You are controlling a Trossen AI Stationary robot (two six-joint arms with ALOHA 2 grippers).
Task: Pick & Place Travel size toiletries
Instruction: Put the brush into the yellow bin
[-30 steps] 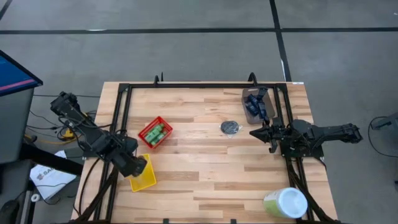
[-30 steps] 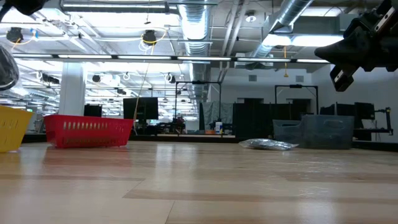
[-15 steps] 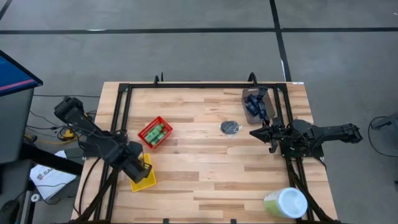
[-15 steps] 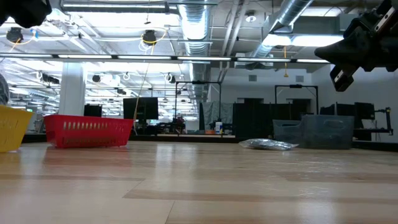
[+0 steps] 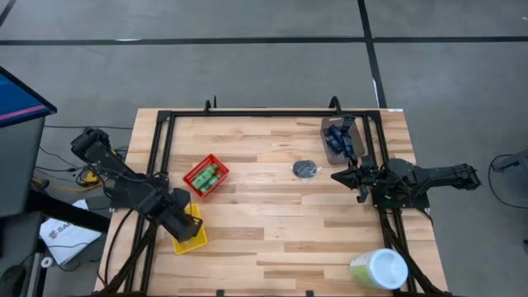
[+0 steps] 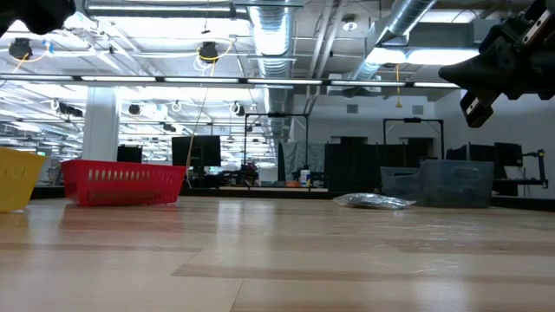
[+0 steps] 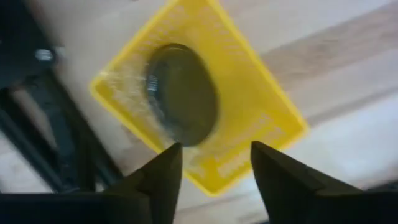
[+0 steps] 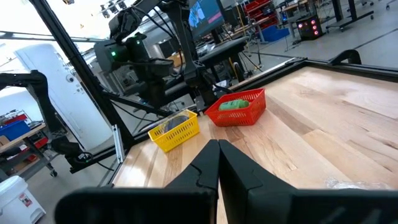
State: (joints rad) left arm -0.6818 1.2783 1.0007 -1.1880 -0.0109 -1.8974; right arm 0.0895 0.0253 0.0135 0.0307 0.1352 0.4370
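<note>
From overhead I see the left gripper (image 5: 183, 221) poised over the yellow bin (image 5: 190, 233) at lower left of the frame, but the arm hides what is inside. My left wrist view fills that in — a dark grey round disc (image 7: 181, 93) lies flat in the yellow bin's perforated plastic floor, and the two dark fingers (image 7: 163, 171) stand apart with nothing between them.

The right gripper (image 5: 340, 176) waits at right of centre, fingers pressed together and empty. Just left of it on the pale wood bench (image 5: 272, 231) sits a second disc (image 5: 305, 169); in the low view it is only a flat crinkly shape (image 6: 375, 201).

The red bin (image 5: 206, 176), a slatted basket, holds the green bottles (image 5: 207, 176). The blue tubes (image 5: 341, 138) fill the grey-brown bin (image 5: 334, 153) at upper right — I cannot count them. A pale green-and-white tub (image 5: 379, 269) stands at lower right.
</note>
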